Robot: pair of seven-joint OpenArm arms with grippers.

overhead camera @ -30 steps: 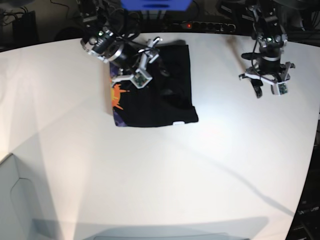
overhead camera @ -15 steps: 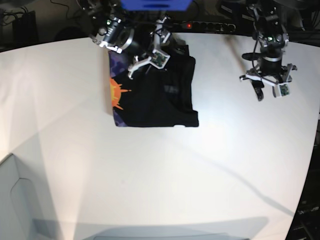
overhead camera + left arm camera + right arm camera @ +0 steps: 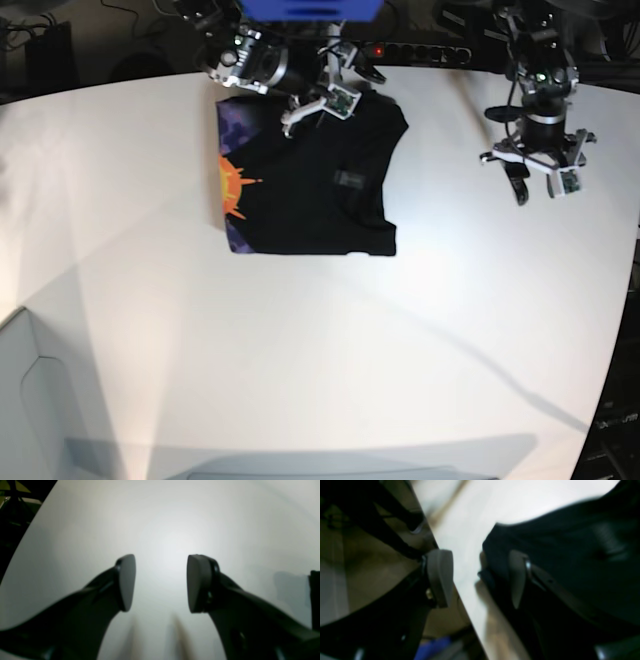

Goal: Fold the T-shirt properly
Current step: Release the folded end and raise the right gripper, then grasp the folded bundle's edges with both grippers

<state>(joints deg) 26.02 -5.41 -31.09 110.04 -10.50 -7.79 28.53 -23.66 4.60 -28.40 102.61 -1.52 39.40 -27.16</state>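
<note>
While my right gripper (image 3: 318, 100) hangs with jaws apart over the folded T-shirt's (image 3: 310, 180) far edge, left gripper (image 3: 535, 177) parted over bare table (image 3: 300, 350), I judge folding nearly done, next the left one comes in to the shirt.

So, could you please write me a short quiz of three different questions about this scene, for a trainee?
1. True or false: the left pincer hangs open over bare table, apart from the shirt.
2. Which edge of the shirt shows the orange sun in the base view? A) its left edge B) its right edge C) its near edge
3. Fill in: the right pincer is at the shirt's ____ edge, nearest the table's back.

Key: 1 true; 2 A; 3 far. In the right wrist view both pads stand apart, and one pad shows in front of the black cloth.
</note>
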